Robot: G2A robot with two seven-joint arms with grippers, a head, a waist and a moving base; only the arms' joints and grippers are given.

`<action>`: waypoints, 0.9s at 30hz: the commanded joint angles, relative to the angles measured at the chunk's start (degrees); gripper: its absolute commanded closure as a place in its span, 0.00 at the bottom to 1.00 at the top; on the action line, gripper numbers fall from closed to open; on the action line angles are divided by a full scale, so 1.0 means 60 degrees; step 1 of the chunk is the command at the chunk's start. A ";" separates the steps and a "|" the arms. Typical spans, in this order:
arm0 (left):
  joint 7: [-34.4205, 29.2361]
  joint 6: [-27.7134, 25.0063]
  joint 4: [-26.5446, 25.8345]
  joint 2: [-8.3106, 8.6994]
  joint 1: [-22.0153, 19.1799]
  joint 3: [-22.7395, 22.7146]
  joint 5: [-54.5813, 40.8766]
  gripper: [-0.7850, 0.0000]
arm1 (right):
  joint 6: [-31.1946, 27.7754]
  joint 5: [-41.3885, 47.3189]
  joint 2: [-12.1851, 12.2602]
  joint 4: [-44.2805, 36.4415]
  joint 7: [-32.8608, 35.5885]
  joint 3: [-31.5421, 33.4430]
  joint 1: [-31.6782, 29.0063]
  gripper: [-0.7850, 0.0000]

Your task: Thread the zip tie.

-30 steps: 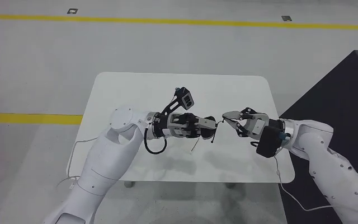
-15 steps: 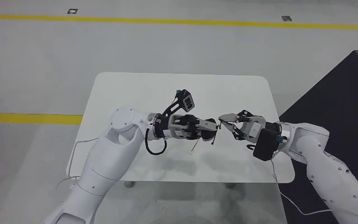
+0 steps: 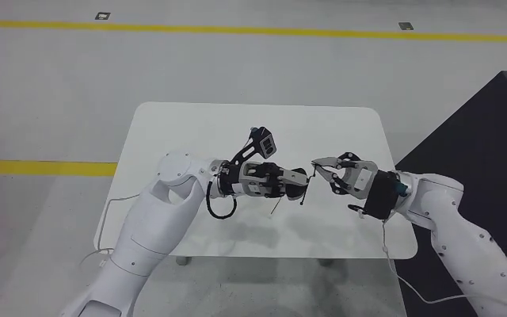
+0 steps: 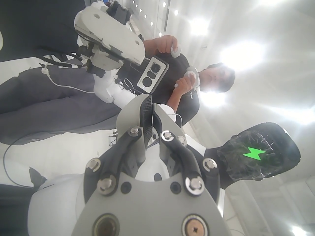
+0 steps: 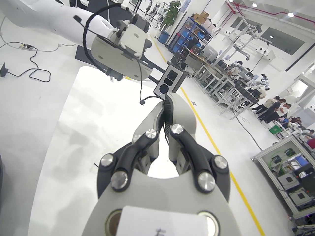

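Zip tie (image 5: 142, 102) is clamped by closed left end effector (image 4: 150, 108) and closed right end effector (image 5: 165, 104).

Pale grey floor (image 3: 238, 71) all round, glossy. Yellow line (image 3: 238, 30) runs across far side. Second yellow stripe (image 3: 55, 168) sits off left end of desk (image 3: 198, 127), which is white with rounded corners. Two small dark floor markers (image 3: 102, 16) near far line. Black surface (image 3: 467, 135) cuts in on right.

Overhead, bright ceiling lights (image 4: 242, 52), heavy glare.

Across hall: potted plant (image 5: 172, 10), rack of blue bins (image 5: 194, 35), metal-framed workbenches (image 5: 221, 79), red pipes (image 5: 260, 9) up high. Black cable (image 5: 37, 68) loops on floor.
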 commanded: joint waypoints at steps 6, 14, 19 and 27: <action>-0.0086 0.0017 -0.0006 0.0013 -0.0009 0.0038 0.0165 1.00 | -0.0036 0.0912 -0.0068 0.0106 0.0393 0.0064 0.0001 1.00; -0.0222 0.0118 -0.0035 0.0024 -0.0087 0.0152 0.0427 1.00 | -0.0173 0.1401 -0.0133 0.0042 0.0802 0.0070 0.0061 1.00; -0.0218 0.0139 0.0011 0.0017 -0.0146 0.0188 0.0438 1.00 | -0.0231 0.1353 -0.0175 -0.0015 0.0889 -0.0021 0.0047 1.00; -0.0089 0.0045 0.0027 0.0007 -0.0168 0.0150 0.0357 1.00 | -0.0337 0.1298 -0.0227 0.0005 0.0889 -0.0017 0.0089 1.00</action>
